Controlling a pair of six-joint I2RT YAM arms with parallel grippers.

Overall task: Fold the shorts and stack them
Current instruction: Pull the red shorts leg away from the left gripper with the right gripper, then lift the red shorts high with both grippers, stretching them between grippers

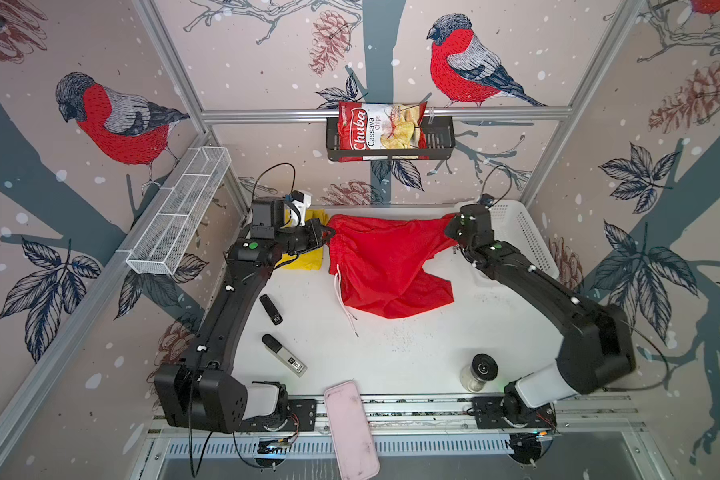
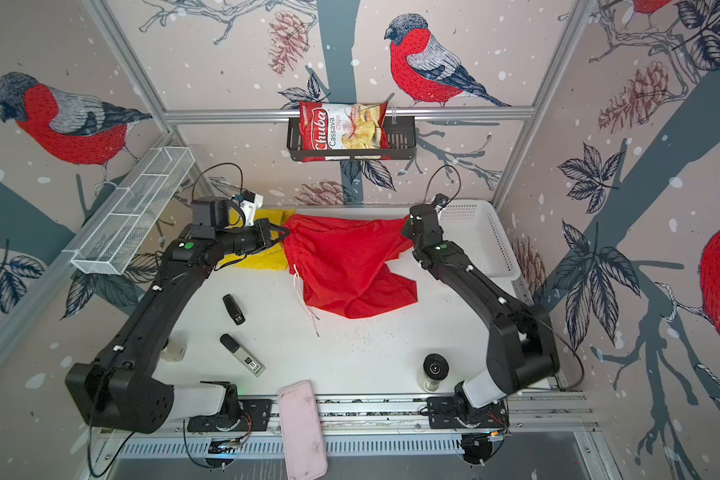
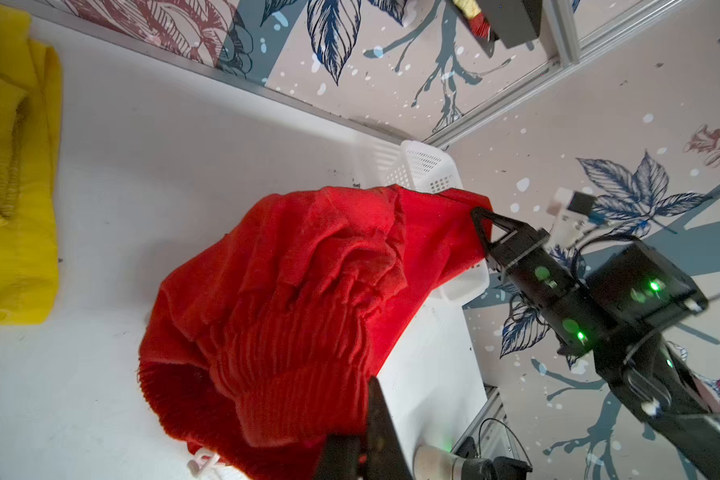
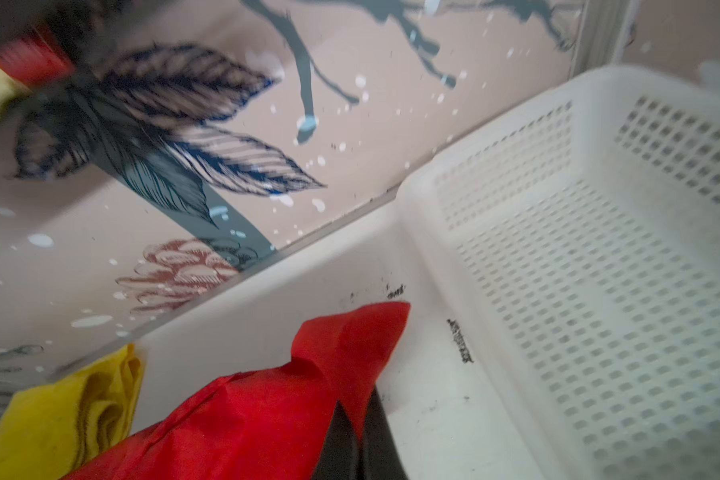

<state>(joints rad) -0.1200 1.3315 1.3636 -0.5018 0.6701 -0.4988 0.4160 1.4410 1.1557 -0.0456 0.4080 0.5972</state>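
Left wrist view: the left gripper (image 3: pixel 368 432) is pinching the waistband of the red shorts (image 3: pixel 292 291), and the right gripper (image 3: pixel 484 226) is clamping the opposite corner. The garment is hanging lengthwise between them over the table (image 3: pixel 142 166), beside the yellow shorts (image 3: pixel 13 208).

The white table (image 1: pixel 412 345) has yellow shorts (image 1: pixel 308 259) far left, red shorts (image 1: pixel 383 266) held up over it at far middle, a white perforated basket (image 1: pixel 524 237) far right, a black stick (image 1: pixel 271 309) and a grey stick (image 1: pixel 285 355) near left, and a black-lidded jar (image 1: pixel 479 372) near right.
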